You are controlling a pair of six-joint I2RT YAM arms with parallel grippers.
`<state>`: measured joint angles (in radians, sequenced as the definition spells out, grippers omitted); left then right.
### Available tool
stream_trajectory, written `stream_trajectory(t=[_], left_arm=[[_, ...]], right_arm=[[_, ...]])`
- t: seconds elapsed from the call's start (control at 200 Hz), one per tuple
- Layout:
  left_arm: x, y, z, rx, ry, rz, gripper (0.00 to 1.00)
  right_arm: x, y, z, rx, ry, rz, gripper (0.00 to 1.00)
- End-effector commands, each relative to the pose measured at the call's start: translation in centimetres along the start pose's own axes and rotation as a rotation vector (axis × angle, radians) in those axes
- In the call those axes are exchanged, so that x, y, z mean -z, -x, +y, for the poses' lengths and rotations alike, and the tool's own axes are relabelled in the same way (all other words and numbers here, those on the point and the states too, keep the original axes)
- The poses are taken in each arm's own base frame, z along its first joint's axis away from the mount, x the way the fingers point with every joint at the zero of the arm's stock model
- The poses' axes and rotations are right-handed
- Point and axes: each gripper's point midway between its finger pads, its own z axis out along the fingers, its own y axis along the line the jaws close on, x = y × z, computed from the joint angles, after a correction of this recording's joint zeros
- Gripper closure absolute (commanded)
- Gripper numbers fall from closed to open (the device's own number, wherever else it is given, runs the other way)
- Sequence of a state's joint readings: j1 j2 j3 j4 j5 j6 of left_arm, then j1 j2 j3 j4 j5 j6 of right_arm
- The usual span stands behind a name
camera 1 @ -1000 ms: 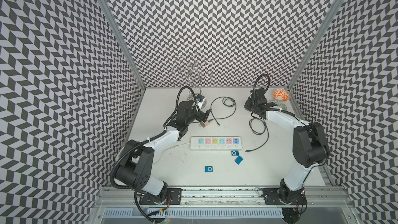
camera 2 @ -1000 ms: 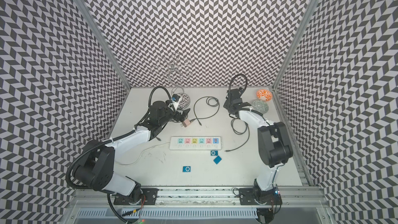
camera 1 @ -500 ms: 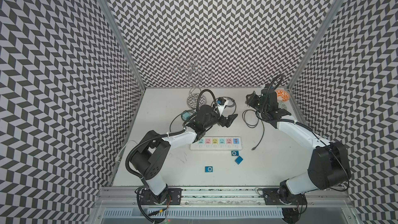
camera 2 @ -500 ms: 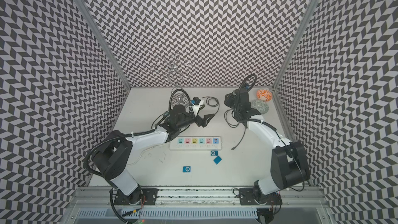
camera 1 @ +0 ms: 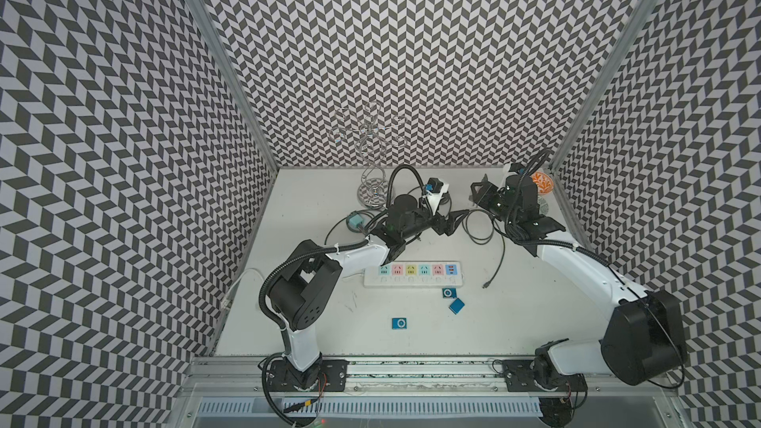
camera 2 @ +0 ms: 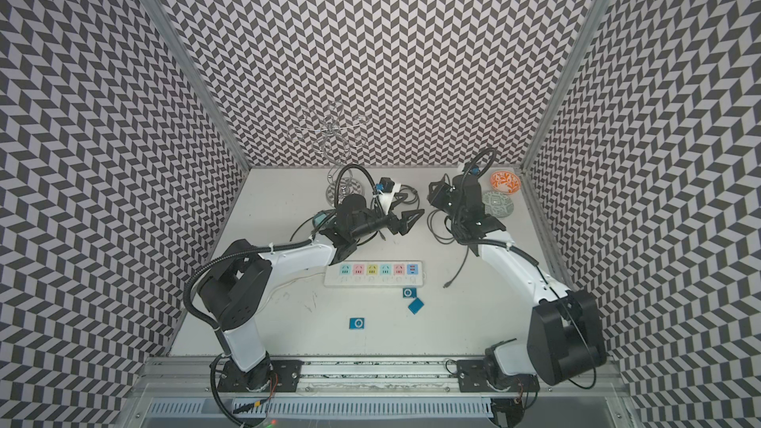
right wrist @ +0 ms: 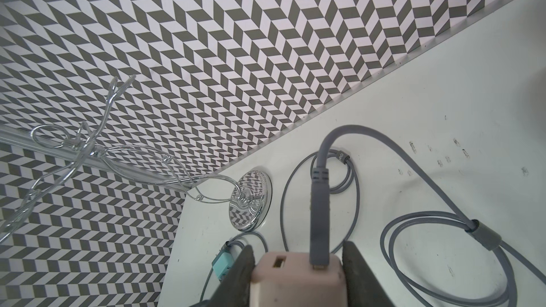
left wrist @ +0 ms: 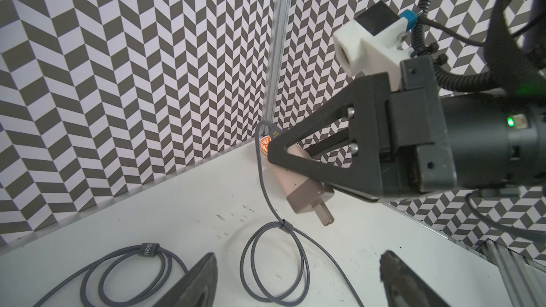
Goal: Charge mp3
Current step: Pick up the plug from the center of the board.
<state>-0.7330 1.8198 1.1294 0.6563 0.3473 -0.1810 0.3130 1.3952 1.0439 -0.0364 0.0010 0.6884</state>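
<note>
**Top views.** Three small square blue mp3 players (camera 1: 400, 323) are shown lying on the white tabletop (camera 1: 313, 199), on the near side of the white power strip with pastel sockets (camera 1: 414, 275). Two lie just beside its right end, and one lies nearer and apart. The left gripper (camera 1: 449, 221) and the right gripper (camera 1: 479, 193) are held facing each other at the far middle. A grey charging cable (camera 1: 496, 257) runs from the right gripper, and its free plug ends to the right of the strip.

**Left wrist view.** The left gripper's fingers (left wrist: 195, 282) are seen spread apart, with nothing between them. The right gripper is closed on a pale pink plug adapter (left wrist: 298, 190), whose prongs are angled down toward the table.

**Right wrist view.** The adapter is clamped at its sides, and the cable's plug is seated in one of its two ports. A teal adapter (right wrist: 226, 262) and a chrome wire stand (right wrist: 249, 199) are seen further left.
</note>
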Motion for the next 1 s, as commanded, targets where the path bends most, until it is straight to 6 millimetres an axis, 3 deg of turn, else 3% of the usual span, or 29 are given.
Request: stream_trajectory(t=[0.0, 0.426, 0.751, 0.996], left_arm=[[-0.5, 1.1, -1.4, 0.012, -0.054, -0.028, 0.15], [-1.5, 1.2, -1.1, 0.045, -0.041, -0.006, 0.19], [-1.6, 1.4, -1.0, 0.063, -0.035, -0.01, 0.24], [-1.5, 1.9, -1.0, 0.069, -0.034, -0.023, 0.36]], right_arm=[[1.3, 1.7, 2.6, 0.007, 0.095, -0.073, 0.62], [2.6, 0.0, 5.2, 0.026, 0.194, -0.064, 0.62], [3.8, -0.5, 5.4, 0.018, 0.24, -0.086, 0.62], [3.9, -1.5, 5.1, 0.018, 0.246, -0.071, 0.62]])
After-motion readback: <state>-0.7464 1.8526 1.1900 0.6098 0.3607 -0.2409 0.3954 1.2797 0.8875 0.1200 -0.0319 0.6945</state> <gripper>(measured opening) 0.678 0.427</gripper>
